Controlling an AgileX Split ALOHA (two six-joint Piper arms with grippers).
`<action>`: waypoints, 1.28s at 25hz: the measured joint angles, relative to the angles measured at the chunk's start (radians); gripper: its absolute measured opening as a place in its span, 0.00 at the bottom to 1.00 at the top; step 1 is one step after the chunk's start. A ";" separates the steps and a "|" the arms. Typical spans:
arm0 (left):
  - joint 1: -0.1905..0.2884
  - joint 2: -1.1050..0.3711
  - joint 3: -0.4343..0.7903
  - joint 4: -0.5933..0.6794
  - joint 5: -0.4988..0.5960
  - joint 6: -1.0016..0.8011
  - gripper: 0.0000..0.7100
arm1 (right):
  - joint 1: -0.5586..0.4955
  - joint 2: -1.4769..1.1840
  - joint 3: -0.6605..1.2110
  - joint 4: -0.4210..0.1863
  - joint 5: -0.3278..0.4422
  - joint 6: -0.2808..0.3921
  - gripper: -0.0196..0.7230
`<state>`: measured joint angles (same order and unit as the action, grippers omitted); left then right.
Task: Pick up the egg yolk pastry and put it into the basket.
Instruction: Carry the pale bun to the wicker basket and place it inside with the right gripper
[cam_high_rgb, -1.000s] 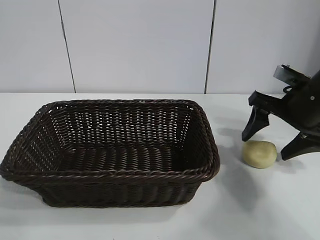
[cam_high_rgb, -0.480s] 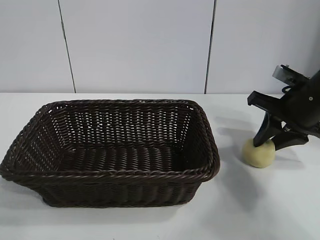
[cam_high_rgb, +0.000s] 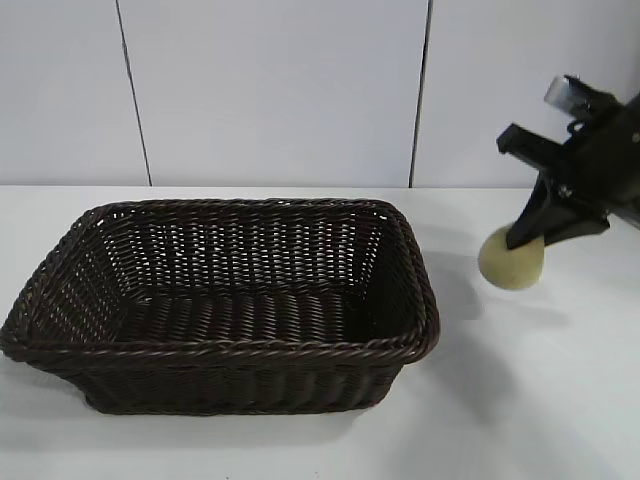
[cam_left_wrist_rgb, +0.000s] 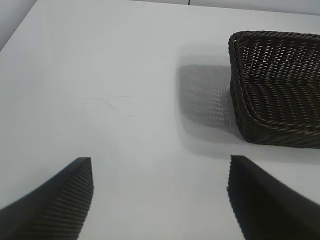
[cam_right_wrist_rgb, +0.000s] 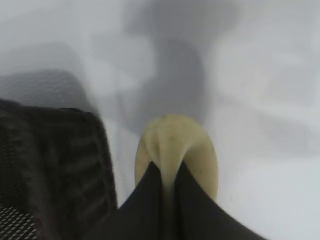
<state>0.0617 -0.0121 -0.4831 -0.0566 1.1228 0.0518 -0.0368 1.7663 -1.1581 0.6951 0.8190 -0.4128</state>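
Observation:
The pale yellow egg yolk pastry (cam_high_rgb: 511, 262) hangs in the air to the right of the basket, pinched between the fingers of my right gripper (cam_high_rgb: 532, 236). In the right wrist view the pastry (cam_right_wrist_rgb: 175, 142) is squeezed deep between the two dark fingers, and the gripper (cam_right_wrist_rgb: 168, 170) is shut on it. The dark brown wicker basket (cam_high_rgb: 60, 255) stands on the white table at left and centre; it holds nothing. Its corner shows in the right wrist view (cam_right_wrist_rgb: 60, 160). My left gripper (cam_left_wrist_rgb: 160, 170) is open over bare table, away from the basket (cam_left_wrist_rgb: 240, 100).
The white table (cam_high_rgb: 540, 400) runs around the basket. A white panelled wall stands behind it. The pastry's shadow lies on the table just below it.
My right gripper closed on the pastry where it lay on the table, then lifted it clear of the surface. The basket has not moved.

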 joint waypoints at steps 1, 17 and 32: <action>0.000 0.000 0.000 0.000 0.000 0.000 0.76 | 0.000 -0.021 -0.017 -0.001 0.035 0.000 0.07; 0.000 0.000 0.000 0.000 0.000 0.000 0.76 | 0.247 -0.087 -0.062 0.060 0.046 0.004 0.06; 0.000 0.000 0.000 0.000 0.000 0.000 0.76 | 0.660 -0.065 -0.062 0.119 -0.372 0.060 0.06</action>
<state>0.0617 -0.0121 -0.4831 -0.0566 1.1228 0.0518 0.6235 1.7017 -1.2198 0.8143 0.4467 -0.3526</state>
